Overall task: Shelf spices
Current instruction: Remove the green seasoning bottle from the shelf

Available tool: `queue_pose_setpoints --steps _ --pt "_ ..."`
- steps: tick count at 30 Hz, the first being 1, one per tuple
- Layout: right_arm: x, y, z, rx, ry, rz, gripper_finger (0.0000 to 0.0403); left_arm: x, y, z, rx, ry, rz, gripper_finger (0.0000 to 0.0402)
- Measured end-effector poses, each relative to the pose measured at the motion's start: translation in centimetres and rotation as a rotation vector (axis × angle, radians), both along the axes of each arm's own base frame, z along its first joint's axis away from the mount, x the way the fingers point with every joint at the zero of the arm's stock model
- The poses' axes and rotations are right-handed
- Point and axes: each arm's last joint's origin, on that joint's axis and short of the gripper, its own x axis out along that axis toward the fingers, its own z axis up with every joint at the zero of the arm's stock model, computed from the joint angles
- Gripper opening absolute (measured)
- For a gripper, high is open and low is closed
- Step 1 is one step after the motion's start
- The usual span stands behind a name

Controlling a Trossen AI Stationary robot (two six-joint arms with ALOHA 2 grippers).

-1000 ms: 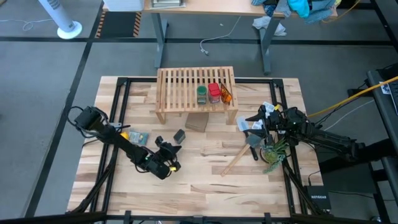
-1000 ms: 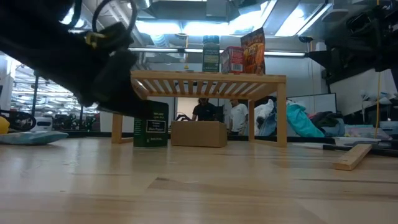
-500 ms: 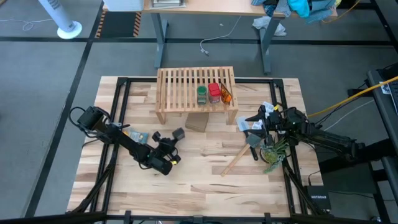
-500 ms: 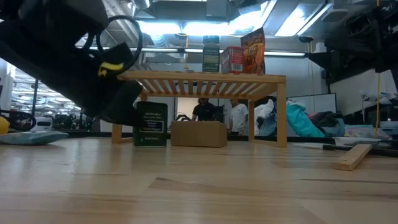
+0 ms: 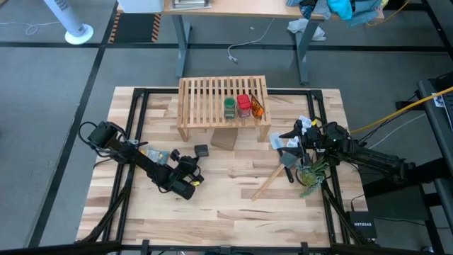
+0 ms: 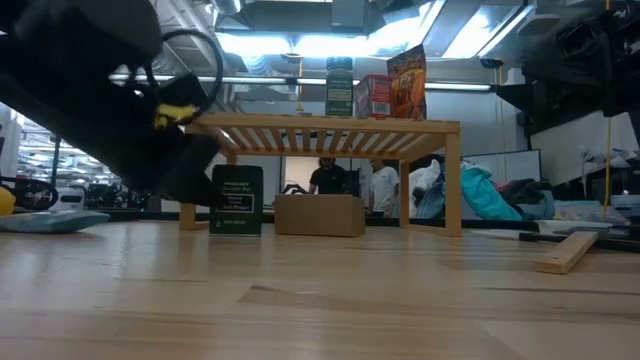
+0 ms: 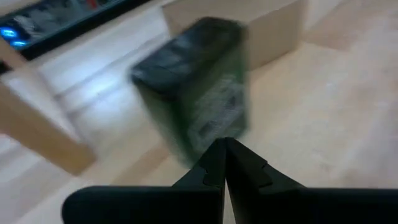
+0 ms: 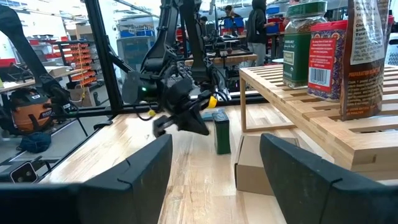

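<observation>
The dark box-like jar (image 5: 202, 150) stands upright on its base on the table, in front of the shelf's left leg; it also shows in the low view (image 6: 237, 200) and, blurred, in the left wrist view (image 7: 199, 87). My left gripper (image 7: 224, 147) is shut, with its tips at the jar's near side low down (image 5: 195, 159). On the shelf's slatted top (image 5: 212, 92) stand the green jar (image 5: 230, 108), the red jar (image 5: 243, 106) and the orange packet (image 5: 257, 108). My right gripper (image 5: 289, 138) waits open, right of the shelf. My left gripper's shut fingertips (image 7: 214, 163) come nearly level from the table's near-left side at the lower part of the dark jar's near face (image 7: 205, 134). Blur hides the meeting place, so I cannot tell whether they touch. The jar stands upright on the table.
A cardboard box (image 5: 223, 139) sits under the shelf's front edge, just right of the dark jar. A wooden stick (image 5: 267, 184), a small plant (image 5: 311, 173) and grey clutter lie by the right arm. A yellow and blue item (image 5: 152, 154) lies beside the left arm.
My left gripper has swung from the near side toward the dark jar and the table's left. The jar has stayed upright, turned about so that one flat face looks at the near edge, and slid a little toward the far-left.
</observation>
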Motion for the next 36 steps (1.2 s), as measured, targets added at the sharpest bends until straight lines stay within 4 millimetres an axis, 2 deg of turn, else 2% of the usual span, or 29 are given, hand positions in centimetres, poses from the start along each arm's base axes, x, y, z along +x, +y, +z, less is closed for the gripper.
queue_pose_setpoints --steps 3,8,12,15,20,28,32,36 --pt "0.0 0.0 0.0 0.000 0.000 0.000 0.0250 0.4 -1.4 1.0 -0.017 -0.044 -0.075 0.0003" --pt "0.0 0.0 0.0 0.001 0.001 0.000 0.0250 1.9 -3.0 5.0 0.011 -0.106 -0.227 0.0003" --pt "0.0 0.0 0.0 0.001 0.000 0.000 0.0250 3.5 -3.4 8.2 0.031 -0.072 -0.456 0.0003" --pt "0.0 0.0 0.0 0.001 0.001 0.000 0.0250 4.9 -3.1 9.4 0.007 -0.050 -0.621 0.0003" --pt "0.0 0.0 0.0 0.001 0.000 0.000 0.0250 6.5 -0.8 9.9 -0.064 -0.018 -0.672 0.0004" --pt "0.0 0.0 0.0 0.001 0.001 0.000 0.0250 7.3 2.9 9.2 -0.107 0.050 -0.576 0.0004" --pt "0.0 0.0 0.0 0.001 0.000 0.000 0.0250 7.5 3.9 9.1 -0.206 0.032 -0.575 0.0004" --pt "0.0 0.0 0.0 0.001 0.000 0.000 0.0250 8.2 4.2 10.1 -0.189 0.010 -0.618 0.0004"
